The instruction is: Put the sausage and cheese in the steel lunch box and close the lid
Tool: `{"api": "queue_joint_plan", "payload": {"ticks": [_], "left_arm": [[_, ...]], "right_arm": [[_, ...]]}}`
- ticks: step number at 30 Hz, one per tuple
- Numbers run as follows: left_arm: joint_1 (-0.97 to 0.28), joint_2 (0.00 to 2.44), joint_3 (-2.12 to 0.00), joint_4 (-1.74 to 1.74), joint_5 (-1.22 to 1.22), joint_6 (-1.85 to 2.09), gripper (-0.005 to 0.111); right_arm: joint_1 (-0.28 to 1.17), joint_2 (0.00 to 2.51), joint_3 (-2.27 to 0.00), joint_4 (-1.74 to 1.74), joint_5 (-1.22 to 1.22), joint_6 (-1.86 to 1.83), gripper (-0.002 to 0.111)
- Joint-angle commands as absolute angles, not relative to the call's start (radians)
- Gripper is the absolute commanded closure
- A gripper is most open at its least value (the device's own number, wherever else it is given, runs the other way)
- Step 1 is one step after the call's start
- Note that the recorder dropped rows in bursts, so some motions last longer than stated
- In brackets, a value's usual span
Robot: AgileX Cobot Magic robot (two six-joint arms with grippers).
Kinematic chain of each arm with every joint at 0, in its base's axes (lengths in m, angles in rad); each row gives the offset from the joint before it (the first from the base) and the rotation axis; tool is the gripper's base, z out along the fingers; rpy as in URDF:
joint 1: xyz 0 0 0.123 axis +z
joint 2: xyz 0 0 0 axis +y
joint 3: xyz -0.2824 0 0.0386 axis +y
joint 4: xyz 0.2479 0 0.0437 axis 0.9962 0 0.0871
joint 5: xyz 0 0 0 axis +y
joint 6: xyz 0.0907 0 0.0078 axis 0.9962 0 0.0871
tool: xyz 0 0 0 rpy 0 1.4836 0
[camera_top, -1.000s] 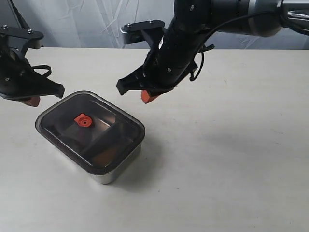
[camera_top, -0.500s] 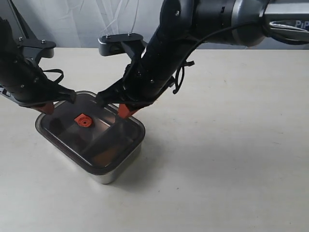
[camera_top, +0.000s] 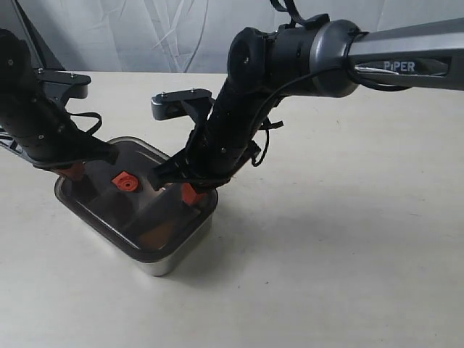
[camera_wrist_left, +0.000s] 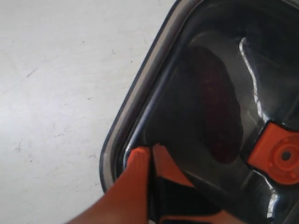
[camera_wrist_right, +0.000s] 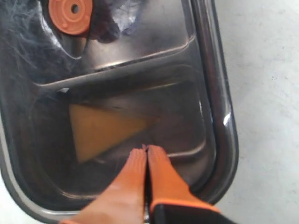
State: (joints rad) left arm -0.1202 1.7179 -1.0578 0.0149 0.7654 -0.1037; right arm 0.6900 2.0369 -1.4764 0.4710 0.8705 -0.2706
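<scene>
The steel lunch box point(camera_top: 168, 262) stands at the left of the table with the dark translucent lid point(camera_top: 156, 206) lying on it, orange valve point(camera_top: 125, 181) at its centre. Through the lid the cheese point(camera_wrist_right: 105, 129) shows as a yellow wedge in one compartment and the sausage point(camera_wrist_left: 219, 112) as a dark red shape in the other. My left gripper point(camera_top: 74, 172) is shut, its tips on the lid's far left corner point(camera_wrist_left: 150, 150). My right gripper point(camera_top: 191, 194) is shut too, tips pressing the lid's right part beside the cheese point(camera_wrist_right: 146, 150).
The pale table point(camera_top: 348, 239) stretches to the right and front of the box. A light wrinkled curtain point(camera_top: 167, 32) hangs behind the table's far edge. Both black arms lean over the box from behind.
Both shut grippers have come down from above and beside the box onto the lid, the left at its far left corner, the right at its right side. The box has not shifted.
</scene>
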Motion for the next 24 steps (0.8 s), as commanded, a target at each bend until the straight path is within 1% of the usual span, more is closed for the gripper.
{"api": "queue_joint_plan", "payload": {"ticks": [1, 9, 18, 24], "left_arm": [[-0.121, 1.757, -1.053, 0.009, 0.785, -0.1, 0.107], [-0.121, 1.764, -1.053, 0.009, 0.786, -0.093, 0.107], [-0.121, 1.828, -1.053, -0.009, 0.781, -0.093, 0.107], [-0.121, 1.828, -1.053, -0.092, 0.748, -0.034, 0.107]], "right_arm": [[0.689, 2.068, -1.481, 0.472, 0.882, -0.279, 0.109], [0.689, 2.102, -1.481, 0.476, 0.886, -0.277, 0.109], [0.689, 2.131, -1.481, 0.476, 0.9, -0.277, 0.109], [0.689, 2.157, -1.481, 0.476, 0.913, -0.277, 0.109]]}}
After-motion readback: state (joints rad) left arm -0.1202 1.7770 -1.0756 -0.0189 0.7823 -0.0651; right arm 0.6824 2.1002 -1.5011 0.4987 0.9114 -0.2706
